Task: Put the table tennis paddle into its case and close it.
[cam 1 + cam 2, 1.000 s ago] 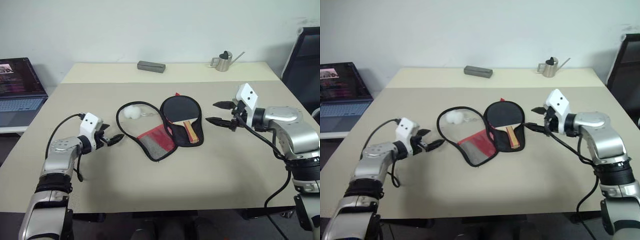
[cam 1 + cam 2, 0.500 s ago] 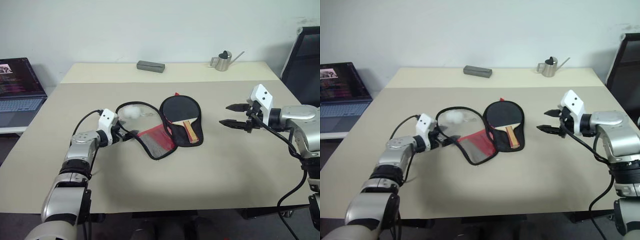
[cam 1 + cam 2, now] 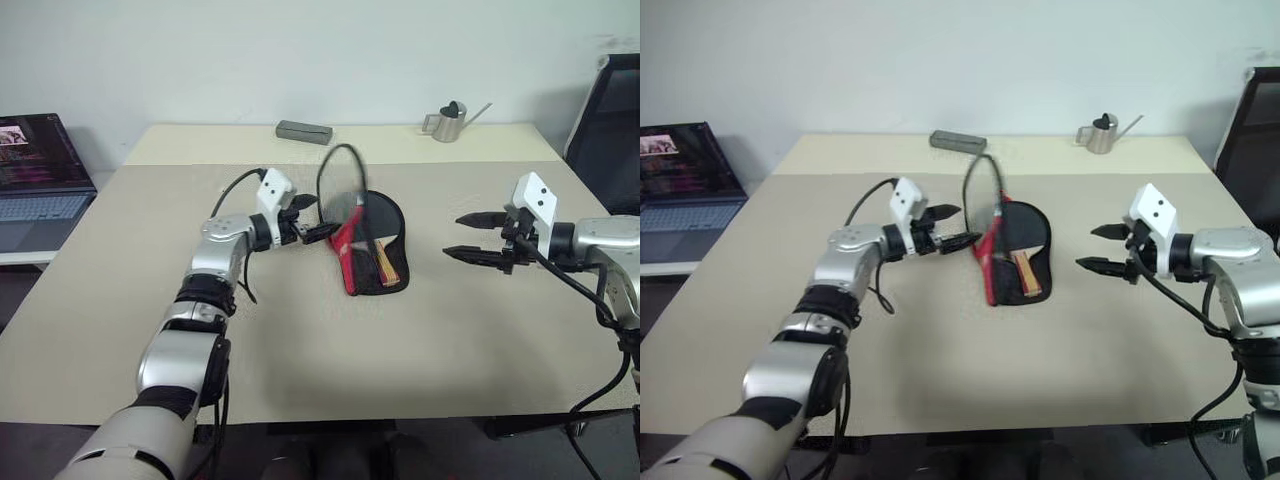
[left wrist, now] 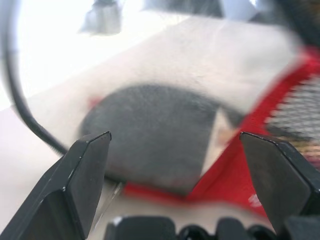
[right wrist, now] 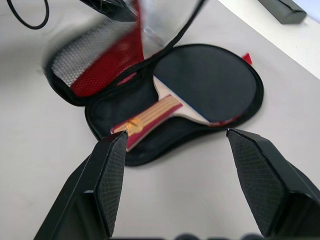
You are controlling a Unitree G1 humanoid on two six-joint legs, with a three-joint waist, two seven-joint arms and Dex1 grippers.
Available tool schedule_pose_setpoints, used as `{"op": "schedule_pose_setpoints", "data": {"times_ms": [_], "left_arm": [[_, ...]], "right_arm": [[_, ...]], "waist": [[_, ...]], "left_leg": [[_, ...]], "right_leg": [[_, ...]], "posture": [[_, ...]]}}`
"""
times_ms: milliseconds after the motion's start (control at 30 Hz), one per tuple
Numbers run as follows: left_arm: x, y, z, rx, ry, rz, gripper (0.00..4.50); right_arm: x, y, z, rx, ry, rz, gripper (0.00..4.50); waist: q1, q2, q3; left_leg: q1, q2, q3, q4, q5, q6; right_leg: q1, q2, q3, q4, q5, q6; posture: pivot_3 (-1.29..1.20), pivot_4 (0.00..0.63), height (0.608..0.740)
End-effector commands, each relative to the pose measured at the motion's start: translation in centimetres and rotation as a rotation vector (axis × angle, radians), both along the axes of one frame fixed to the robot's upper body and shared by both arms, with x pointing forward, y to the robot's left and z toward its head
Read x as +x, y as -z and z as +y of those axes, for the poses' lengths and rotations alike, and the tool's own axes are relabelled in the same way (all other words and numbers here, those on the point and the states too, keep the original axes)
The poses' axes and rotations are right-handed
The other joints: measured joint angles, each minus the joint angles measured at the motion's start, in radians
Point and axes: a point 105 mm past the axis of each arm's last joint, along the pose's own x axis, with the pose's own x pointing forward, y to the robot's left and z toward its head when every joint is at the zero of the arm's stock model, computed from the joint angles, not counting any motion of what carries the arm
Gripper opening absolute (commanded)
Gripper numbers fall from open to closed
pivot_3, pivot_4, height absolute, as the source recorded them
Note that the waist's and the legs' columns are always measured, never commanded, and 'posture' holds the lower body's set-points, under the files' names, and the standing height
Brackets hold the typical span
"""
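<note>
The table tennis paddle (image 5: 210, 82) lies black face up in the lower half of the open black case (image 3: 392, 275), its striped handle (image 5: 150, 117) pointing to the near edge. The case's red and mesh flap (image 3: 345, 200) stands nearly upright over the paddle's left side. My left gripper (image 3: 322, 215) is open, level, with its fingertips against the flap's left face and nothing between the fingers. My right gripper (image 3: 452, 235) hangs open to the right of the case, apart from it. In the left wrist view the paddle (image 4: 150, 135) lies beyond the open fingers (image 4: 85, 180).
At the table's far edge lie a grey box (image 3: 302, 132) and a small metal watering can (image 3: 447, 122). A laptop (image 3: 40, 185) sits on a desk to the left. A black chair (image 3: 610, 110) stands at the right. The table (image 3: 300, 350) is bare in front.
My left gripper swept right and upward, tipping the case's flap from flat on the table to nearly upright over the paddle. My right gripper drew back a little to the right.
</note>
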Motion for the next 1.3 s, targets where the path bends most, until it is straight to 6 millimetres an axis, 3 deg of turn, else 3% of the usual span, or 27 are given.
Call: {"op": "schedule_pose_setpoints", "data": {"times_ms": [33, 167, 367, 600, 833, 933, 1067, 1300], "left_arm": [[0.1, -0.5, -2.8, 0.019, 0.052, -0.03, 4.5], [0.5, 0.5, -3.8, 0.035, 0.014, -0.019, 4.5], [0.9, 0.7, -3.5, 0.029, -0.037, -0.048, 4.5], [-1.0, -0.8, -0.9, -0.062, 0.104, -0.054, 4.5], [-2.6, -0.9, 3.6, -0.039, 0.037, -0.071, 4.5], [-3.4, -1.2, 5.0, -0.035, 0.002, -0.083, 4.5], [-4.7, -1.7, 5.8, -0.031, -0.013, -0.093, 4.5], [-6.9, -2.7, 5.2, -0.028, 0.031, -0.089, 4.5]], "right_arm": [[-0.5, -1.7, 0.0, 0.013, 0.0, -0.062, 3.43], [-0.5, -1.7, -0.2, 0.018, 0.018, -0.063, 3.43], [-0.3, -1.6, 0.3, 0.054, 0.038, -0.056, 3.43], [0.2, -0.2, 3.3, 0.225, 0.071, 0.067, 3.43], [2.5, 1.1, 4.3, 0.301, 0.182, 0.147, 3.43], [3.7, 1.5, 4.7, 0.306, 0.223, 0.169, 4.36], [5.4, 2.3, 5.2, 0.308, 0.299, 0.198, 4.44], [7.8, 4.4, 6.0, 0.351, 0.448, 0.319, 4.44]], "waist": [[0.001, 0.0, 0.0], [-0.005, -0.001, 0.0], [-0.001, -0.001, 0.0], [-0.007, 0.0, 0.001], [-0.009, 0.0, 0.001], [-0.004, 0.0, 0.001], [-0.003, 0.0, 0.001], [-0.003, 0.0, 0.001]], "left_leg": [[0.0, 0.0, 0.0, 0.0, 0.0, 0.0], [0.0, 0.0, 0.001, 0.002, 0.0, 0.0], [0.0, 0.0, 0.001, 0.004, 0.0, 0.0], [0.0, 0.001, 0.0, 0.005, 0.0, 0.0], [0.0, 0.002, -0.004, 0.007, 0.0, 0.0], [0.0, 0.002, -0.005, 0.007, 0.0, 0.0], [0.0, 0.002, -0.005, 0.007, 0.0, 0.0], [0.0, 0.002, -0.005, 0.007, 0.0, 0.0]], "right_leg": [[0.0, 0.0, 0.0, 0.0, 0.0, 0.0], [0.0, 0.0, 0.001, 0.001, 0.0, 0.0], [0.0, 0.001, 0.001, 0.002, 0.001, 0.001], [0.0, 0.001, 0.002, 0.003, 0.002, 0.003], [0.0, 0.001, 0.004, 0.005, 0.002, 0.002], [0.0, 0.001, 0.003, 0.005, 0.002, 0.002], [0.0, 0.001, 0.003, 0.005, 0.002, 0.002], [-0.001, 0.001, 0.004, 0.006, 0.002, 0.002]], "posture": [[0.0, 0.15, 0.74], [0.0, 0.15, 0.74], [0.0, 0.15, 0.74], [0.0, 0.15, 0.74], [0.0, 0.15, 0.74], [0.0, 0.15, 0.74], [0.0, 0.15, 0.74], [0.0, 0.15, 0.74]]}}
